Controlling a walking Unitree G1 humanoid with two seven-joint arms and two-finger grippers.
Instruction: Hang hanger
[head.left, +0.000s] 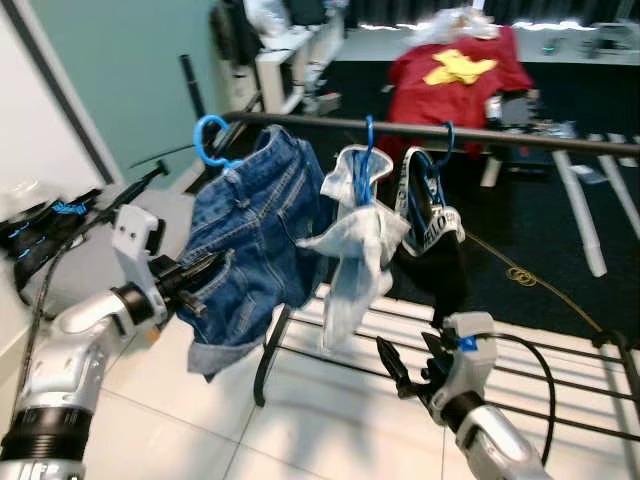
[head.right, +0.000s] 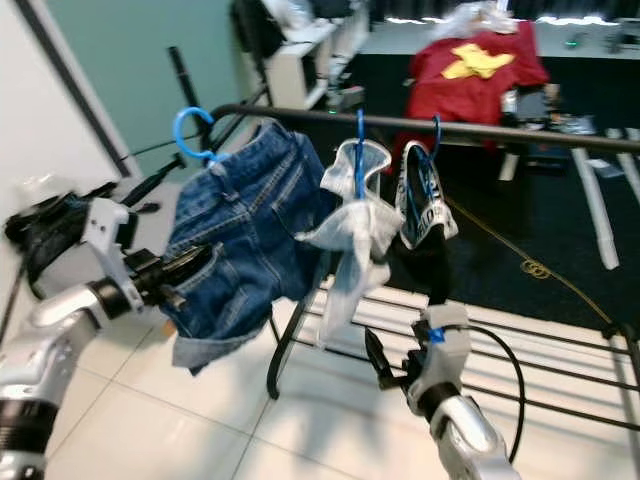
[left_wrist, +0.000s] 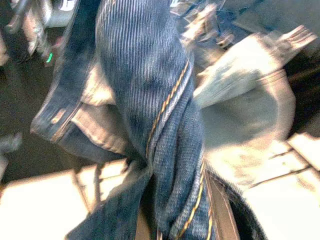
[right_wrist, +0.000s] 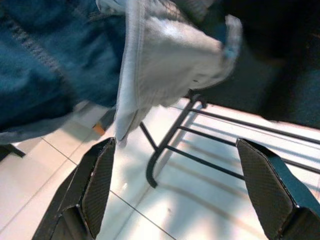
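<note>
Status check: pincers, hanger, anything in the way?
Left pincer shut on denim shorts. Right pincer open, low by the rack base. Blue hanger hook beside the rail end, not clearly on. White garment hangs adjacent.

Legible text, labels, marks:

- Black-and-white garment (head.left: 432, 215), hung from a blue hanger on the drying rack's top rail (head.left: 520, 139): dark capital lettering runs down its white band. It appears to read "HELLO", but blur leaves the reading uncertain.
- Red garment (head.left: 452, 78), draped in the background: a yellow cloth lying on top of it, with no words readable on it.
- Denim shorts (head.left: 255, 240): no label or brand tag can be read, either from the head camera or in the close left wrist view.
- White garment (head.left: 355, 235): no print legible.

No numbers or signs are readable elsewhere.
</note>
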